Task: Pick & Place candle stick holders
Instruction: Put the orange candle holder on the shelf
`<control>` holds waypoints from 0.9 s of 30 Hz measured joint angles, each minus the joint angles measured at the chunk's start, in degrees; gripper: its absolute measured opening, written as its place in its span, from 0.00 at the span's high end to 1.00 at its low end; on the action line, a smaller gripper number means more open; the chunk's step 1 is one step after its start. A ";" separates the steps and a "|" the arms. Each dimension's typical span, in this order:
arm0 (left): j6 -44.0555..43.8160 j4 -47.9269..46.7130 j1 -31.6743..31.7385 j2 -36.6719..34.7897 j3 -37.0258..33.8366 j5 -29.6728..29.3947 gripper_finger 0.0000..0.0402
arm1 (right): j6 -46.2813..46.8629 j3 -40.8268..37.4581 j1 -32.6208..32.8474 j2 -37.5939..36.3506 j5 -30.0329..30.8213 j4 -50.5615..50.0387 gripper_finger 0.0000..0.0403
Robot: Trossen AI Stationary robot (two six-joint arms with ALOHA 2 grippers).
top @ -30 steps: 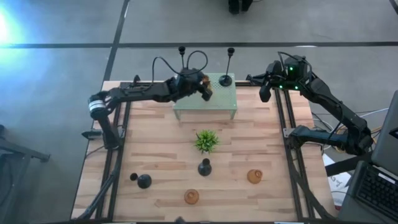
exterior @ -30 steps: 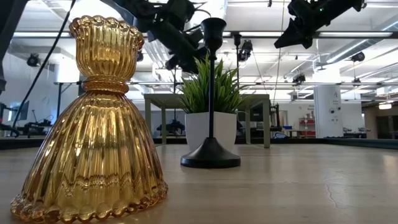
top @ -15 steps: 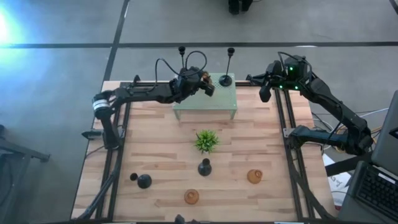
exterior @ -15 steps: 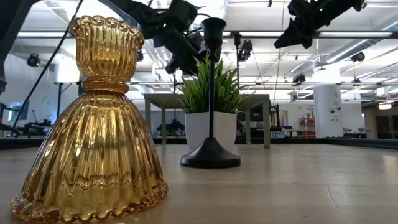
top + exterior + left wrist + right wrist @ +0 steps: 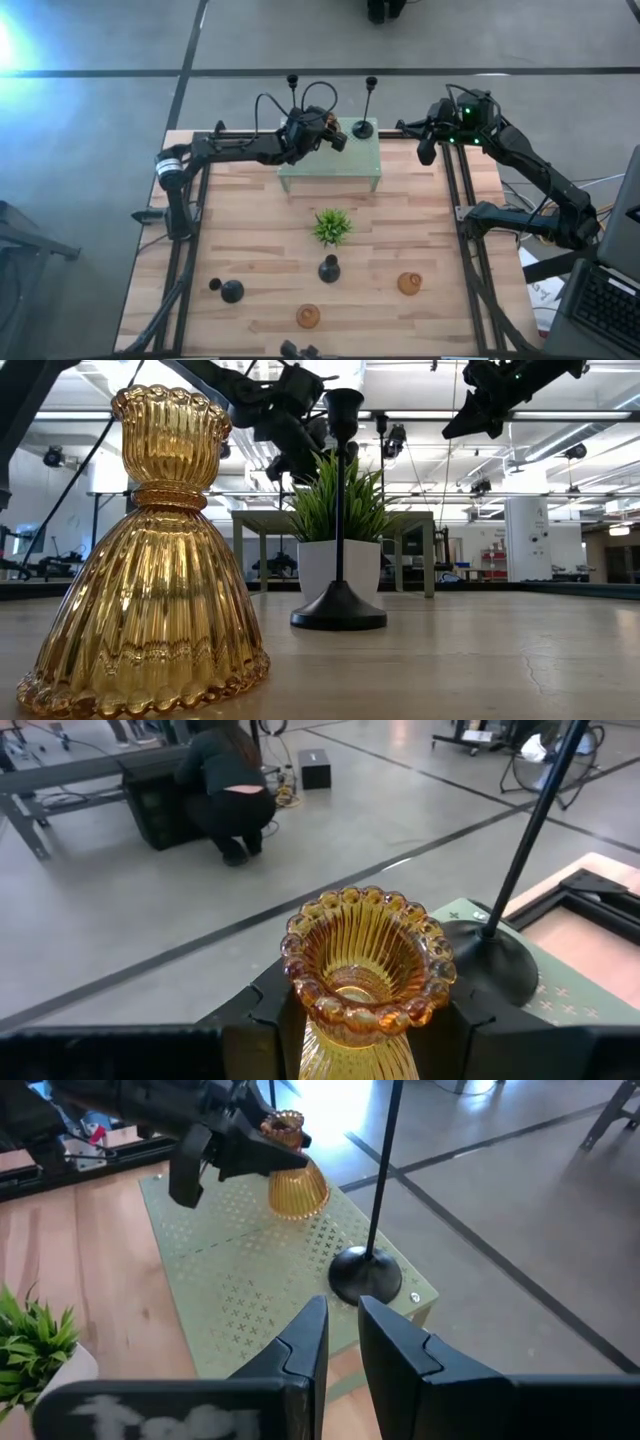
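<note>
My left gripper is shut on an amber glass holder over the pale green stand at the table's far edge. A tall black holder stands by its round base on the stand's far right corner. The top of another tall black holder shows behind my left arm. Two amber holders and two black holders stand on the near half of the table. My right gripper hangs empty at the far right, its fingers a narrow gap apart. My left gripper pinches the amber holder's narrow neck, just below its beaded cup, between its two fingers. The fingers come about level from the table's left. The holder stands nearly upright, its flared foot at the stand's top; whether it touches, I cannot tell.
A small green plant in a white pot stands mid-table. One of the two amber holders on the table stands at the near edge, close to the low camera. Metal frame rails run along both table sides. A person crouches on the floor beyond the table.
My left gripper has carried the amber holder a little toward the table's far edge and right, over the stand, closer to the tall black holder. My right arm has kept still.
</note>
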 joint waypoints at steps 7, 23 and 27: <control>-0.10 0.18 0.73 1.21 0.00 -0.11 0.67 | 0.00 0.00 -0.02 0.00 0.00 0.02 0.87; -1.51 2.10 2.44 1.97 -0.02 5.03 0.67 | 0.00 0.00 0.00 0.00 0.00 0.07 0.87; -1.50 2.03 2.44 1.97 -0.02 4.95 0.67 | 0.00 0.00 -0.01 0.00 0.00 0.08 0.87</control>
